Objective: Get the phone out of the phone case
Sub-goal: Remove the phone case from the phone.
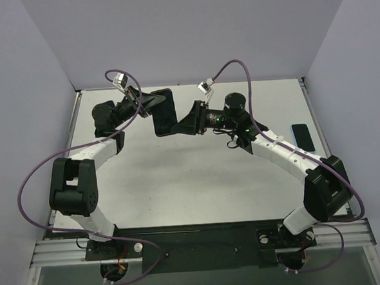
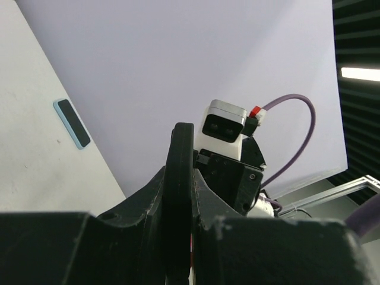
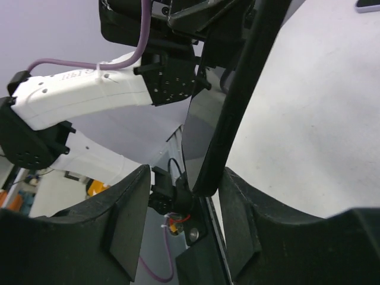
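Clamping the phone (image 1: 164, 112) in my left gripper (image 1: 151, 105), right gripper (image 3: 184, 178) gaping astride its edge, a crooked pull could drop it.

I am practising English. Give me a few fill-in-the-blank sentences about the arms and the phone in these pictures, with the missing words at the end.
1. The black phone is clamped by the ___ arm's fingers.
2. The phone is held up in the ___, not resting on the table.
3. The right arm's fingers straddle its edge, standing ___.
4. The blue-edged device lies on the table's ___ side.
Answers: left; air; open; right.
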Controlling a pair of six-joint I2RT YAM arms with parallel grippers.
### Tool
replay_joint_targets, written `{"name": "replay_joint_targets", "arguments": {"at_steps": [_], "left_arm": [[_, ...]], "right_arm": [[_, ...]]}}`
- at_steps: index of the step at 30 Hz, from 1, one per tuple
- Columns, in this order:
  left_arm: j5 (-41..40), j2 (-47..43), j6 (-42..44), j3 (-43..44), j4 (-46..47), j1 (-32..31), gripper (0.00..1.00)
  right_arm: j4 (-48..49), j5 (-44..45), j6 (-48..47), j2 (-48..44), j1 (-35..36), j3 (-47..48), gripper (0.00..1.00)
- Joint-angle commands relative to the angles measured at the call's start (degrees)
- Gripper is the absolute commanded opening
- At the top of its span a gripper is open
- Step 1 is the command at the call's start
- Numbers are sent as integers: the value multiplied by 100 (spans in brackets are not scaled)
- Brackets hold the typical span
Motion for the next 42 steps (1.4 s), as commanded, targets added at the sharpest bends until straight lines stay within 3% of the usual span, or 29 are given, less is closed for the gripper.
{"name": "replay_joint_targets", "arguments": {"at_steps": [1, 4, 17, 24, 25, 28, 30, 35, 42], "left_arm": [[50, -117, -821, -64, 1538, 266, 0], [76, -56, -1058, -143, 1697, 485, 0], [111, 15, -1261, -301, 1935, 644, 0], [94, 129, -1463, -292, 2110, 705, 0], [102, 181, -1603, -293, 2137, 732, 0], [225, 427, -2216, -188, 2373, 767, 0], [226, 594, -2673, -170, 2671, 767, 0], [146, 762, -3195, -161, 3183, 767, 0], [129, 718, -3221, -187, 3165, 776, 0]], "right_arm": [[1453, -1018, 804, 206, 17, 434, 42], [1876, -1169, 1103, 426, 26, 531, 39], [1157, -1354, 569, 901, 201, 1208, 24], [-976, -1204, -1440, 813, 377, 1577, 0], [-1197, -1135, -1741, 778, 455, 1681, 0], [-3151, -478, -3477, 804, 693, 2200, 0], [-3963, 101, -4270, 866, 912, 2578, 0], [-4127, 1430, -4890, 1077, 1177, 3062, 0], [-3669, 2355, -5022, 1323, 1326, 3369, 0]]}}
